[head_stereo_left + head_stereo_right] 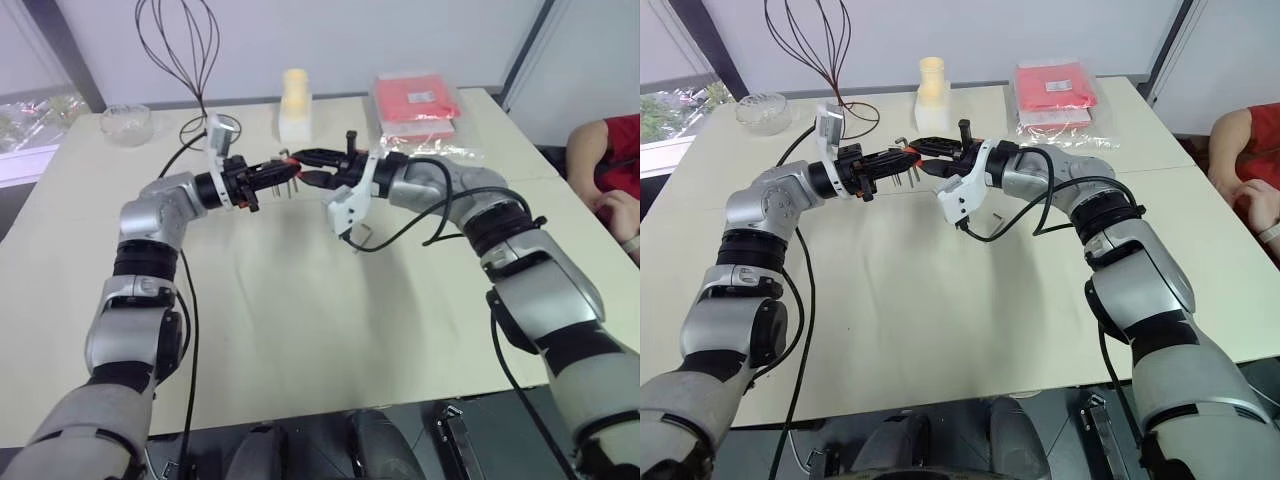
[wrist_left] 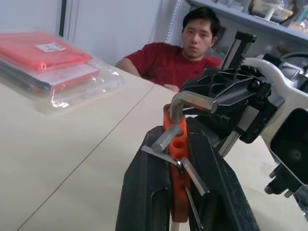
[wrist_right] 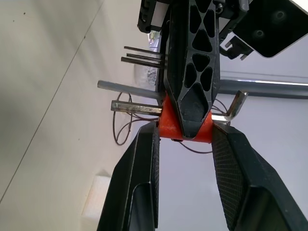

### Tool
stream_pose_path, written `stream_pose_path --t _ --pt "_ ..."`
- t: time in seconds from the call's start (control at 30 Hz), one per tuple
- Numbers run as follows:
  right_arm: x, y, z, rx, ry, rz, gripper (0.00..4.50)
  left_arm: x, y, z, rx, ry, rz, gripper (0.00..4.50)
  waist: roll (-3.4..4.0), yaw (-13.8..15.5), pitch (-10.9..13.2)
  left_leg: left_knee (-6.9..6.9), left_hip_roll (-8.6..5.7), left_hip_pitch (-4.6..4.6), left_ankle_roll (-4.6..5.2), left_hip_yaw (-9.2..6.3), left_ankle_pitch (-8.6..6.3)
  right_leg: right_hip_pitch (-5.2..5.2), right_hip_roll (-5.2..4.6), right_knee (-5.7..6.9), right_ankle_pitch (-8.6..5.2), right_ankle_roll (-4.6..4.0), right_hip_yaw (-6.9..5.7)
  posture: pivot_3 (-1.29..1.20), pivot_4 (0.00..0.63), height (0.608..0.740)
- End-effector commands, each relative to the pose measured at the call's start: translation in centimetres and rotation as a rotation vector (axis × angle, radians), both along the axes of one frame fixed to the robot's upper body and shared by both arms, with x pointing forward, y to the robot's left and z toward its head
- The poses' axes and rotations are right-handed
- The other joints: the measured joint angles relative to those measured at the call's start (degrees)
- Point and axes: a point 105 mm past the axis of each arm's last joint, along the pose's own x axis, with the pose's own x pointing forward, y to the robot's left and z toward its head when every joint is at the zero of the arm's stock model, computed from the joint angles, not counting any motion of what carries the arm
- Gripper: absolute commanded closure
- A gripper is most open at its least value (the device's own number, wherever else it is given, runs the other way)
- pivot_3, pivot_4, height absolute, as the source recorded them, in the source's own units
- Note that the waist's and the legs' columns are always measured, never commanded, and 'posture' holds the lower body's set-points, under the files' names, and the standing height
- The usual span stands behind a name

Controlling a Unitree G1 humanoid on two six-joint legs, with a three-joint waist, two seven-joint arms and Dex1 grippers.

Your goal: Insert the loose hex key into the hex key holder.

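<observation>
Above the table, left claw clamped on hex key holder; right claw gripping its end.

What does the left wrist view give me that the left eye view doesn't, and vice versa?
Left wrist view: the open sockets in the hex key holder and a bent hex key at one end of it. Left eye view: the wire whisk, glass bowl and cream bottle at the far side of the table. Both: the left gripper clamped on the holder, the right gripper at it, the red packet, a person in red.
</observation>
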Motion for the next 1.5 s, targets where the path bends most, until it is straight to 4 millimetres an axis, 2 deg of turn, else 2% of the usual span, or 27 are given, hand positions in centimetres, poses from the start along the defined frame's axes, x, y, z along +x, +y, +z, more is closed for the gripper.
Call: stream_pose_path --t 0.03,0.13,0.37,0.4,0.47,0.63,0.73,0.83,0.97,1.07,1.2,1.3,1.5 --pt "-0.6 0.6 1.3 0.026 -0.033 0.033 3.53 -0.2 0.3 1.1 -0.004 -0.049 0.004 4.46 0.0 0.0 0.0 0.0 0.0 0.0 0.0 0.0 0.0 0.0 0.0 0.0 0.0 0.0 0.0 0.0 0.15 0.74" --pt "-0.6 0.6 1.2 0.026 -0.02 0.032 3.53 -0.1 0.3 1.0 0.0 -0.051 0.013 4.46 0.0 0.0 0.0 0.01 0.0 0.0 0.0 0.0 0.0 0.0 0.0 0.0 0.0 0.0 0.0 0.0 0.15 0.74" --pt "0.5 -0.9 -1.5 -0.024 0.124 -0.069 0.27 -0.2 0.3 0.8 0.003 -0.062 0.034 4.5 -0.01 -0.1 0.0 0.09 0.09 0.0 0.0 0.0 0.0 0.03 0.0 0.01 0.0 0.0 0.0 0.0 0.15 0.74" --pt "0.7 -1.2 -1.9 -0.026 0.139 -0.089 0.05 -0.3 0.3 0.7 0.004 -0.063 0.034 4.5 -0.01 -0.1 0.0 0.11 0.13 0.0 0.0 0.0 0.0 0.03 0.0 0.01 0.0 0.0 0.0 0.0 0.15 0.74" --pt "1.1 -2.1 -2.3 -0.002 0.163 -0.141 0.05 -0.8 0.3 0.6 0.006 -0.064 0.028 4.5 -0.01 0.0 0.0 0.14 0.14 0.0 0.0 -0.01 0.0 0.03 0.0 0.02 0.0 0.0 0.0 0.0 0.15 0.74" --pt "1.9 -5.4 -2.2 0.259 0.327 -0.342 0.05 -2.8 0.8 -0.8 0.134 -0.122 0.031 4.5 0.0 0.2 0.0 0.15 0.19 -0.01 0.0 -0.01 0.0 0.03 -0.02 0.02 0.0 0.0 0.01 0.0 0.15 0.74" --pt "0.7 -7.6 -2.4 0.638 0.645 -0.509 0.05 -4.1 1.4 -2.5 0.257 -0.178 0.039 4.5 0.01 0.5 0.0 0.13 0.25 -0.01 0.01 -0.07 0.0 0.09 -0.02 0.02 0.0 0.0 0.03 0.0 0.15 0.74" --pt "-1.1 -8.4 -3.7 0.832 0.863 -0.642 0.05 -4.8 1.5 -3.0 0.299 -0.21 0.045 4.5 0.03 0.9 0.0 0.11 0.24 -0.01 0.02 -0.13 -0.01 0.09 -0.03 0.07 0.0 -0.01 0.06 0.0 0.15 0.74" --pt "-2.7 -9.2 -6.6 1.034 1.026 -0.854 0.05 -5.2 0.9 -2.9 0.281 -0.235 0.069 4.5 0.03 2.3 0.0 0.19 0.16 -0.01 0.06 -0.14 -0.03 0.08 -0.05 0.17 0.0 0.0 0.06 0.0 0.15 0.74" --pt "-3.2 -9.4 -8.0 1.078 1.05 -0.952 0.05 -5.4 0.4 -3.1 0.257 -0.23 0.087 4.5 0.03 2.9 0.0 0.21 0.06 -0.01 0.07 -0.13 -0.04 0.09 -0.11 0.17 0.01 0.0 0.06 0.0 0.15 0.74" --pt "-2.7 -9.7 -10.4 1.16 1.111 -1.069 0.05 -5.6 -0.2 -3.4 0.224 -0.213 0.101 4.5 0.03 2.9 0.0 0.21 0.01 0.0 0.08 -0.09 -0.04 0.1 -0.14 0.17 0.01 0.01 0.08 0.0 0.15 0.74" --pt "-2.2 -10.1 -11.1 1.211 1.13 -1.109 0.05 -5.6 -0.4 -3.4 0.213 -0.211 0.118 4.5 0.02 2.8 0.0 0.2 0.04 0.01 0.08 -0.1 -0.04 0.09 -0.11 0.19 0.01 0.0 0.08 0.0 0.15 0.74" --pt "-1.0 -9.1 -12.6 1.247 1.194 -1.14 0.05 -5.6 -0.5 -3.7 0.194 -0.194 0.144 4.5 0.03 2.2 0.0 0.15 0.06 0.03 0.08 -0.1 -0.04 0.09 -0.1 0.19 0.01 0.01 0.07 0.0 0.15 0.74"
